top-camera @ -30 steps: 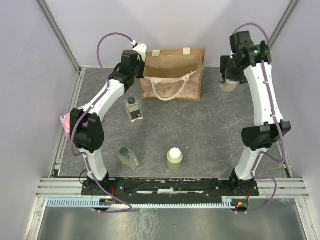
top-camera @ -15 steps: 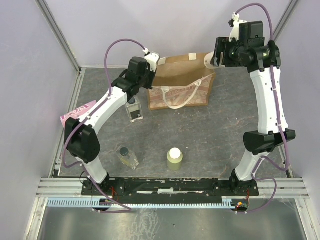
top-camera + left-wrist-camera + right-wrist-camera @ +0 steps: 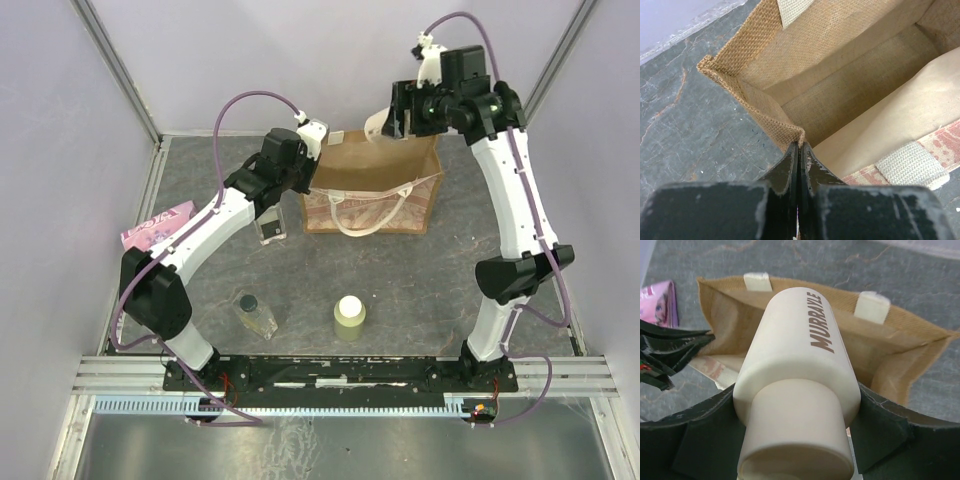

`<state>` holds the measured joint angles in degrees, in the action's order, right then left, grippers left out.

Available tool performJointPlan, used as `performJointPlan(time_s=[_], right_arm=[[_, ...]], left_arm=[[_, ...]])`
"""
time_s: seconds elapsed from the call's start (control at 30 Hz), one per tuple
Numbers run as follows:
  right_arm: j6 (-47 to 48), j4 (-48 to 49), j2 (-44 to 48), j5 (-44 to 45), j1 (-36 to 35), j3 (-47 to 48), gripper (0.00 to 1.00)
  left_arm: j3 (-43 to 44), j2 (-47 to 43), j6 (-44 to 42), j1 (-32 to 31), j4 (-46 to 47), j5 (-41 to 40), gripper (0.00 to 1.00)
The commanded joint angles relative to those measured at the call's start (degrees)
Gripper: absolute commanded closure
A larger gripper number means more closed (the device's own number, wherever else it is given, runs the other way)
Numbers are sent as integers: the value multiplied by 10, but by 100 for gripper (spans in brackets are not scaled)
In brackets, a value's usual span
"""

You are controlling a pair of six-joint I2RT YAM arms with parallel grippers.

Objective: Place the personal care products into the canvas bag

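right wrist view: cream bottle (brown lettering on its side) clamped in the right claw above the open tan canvas bag, its corner pinched by the closed left claw.

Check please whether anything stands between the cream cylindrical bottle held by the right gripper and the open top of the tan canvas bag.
Nothing visible does. The cream cylindrical bottle, in the right gripper, is held near the back rim of the tan canvas bag, whose mouth is open. The left gripper pinches the rim at one corner, off to the side.
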<state>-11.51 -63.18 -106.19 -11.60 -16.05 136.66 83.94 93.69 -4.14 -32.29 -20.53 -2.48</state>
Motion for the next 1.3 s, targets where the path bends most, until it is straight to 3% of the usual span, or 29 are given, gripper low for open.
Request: performJointPlan(time_s=[0.0, 0.2, 0.5, 0.8, 1.27], right_arm=[[17, 17, 5, -3, -21, -9, 100], [30, 20, 4, 30, -29, -98, 100], [21, 35, -41, 54, -30, -153, 100], [29, -7, -121, 113, -31, -133, 100], [54, -78, -145, 211, -29, -154, 100]], left_arm=[[-1, -16, -3, -6, 7, -7, 97], [9, -12, -2, -11, 7, -6, 97], [19, -10, -3, -13, 7, -9, 97], [18, -12, -6, -13, 5, -20, 97], [19, -4, -22, -12, 3, -31, 97]])
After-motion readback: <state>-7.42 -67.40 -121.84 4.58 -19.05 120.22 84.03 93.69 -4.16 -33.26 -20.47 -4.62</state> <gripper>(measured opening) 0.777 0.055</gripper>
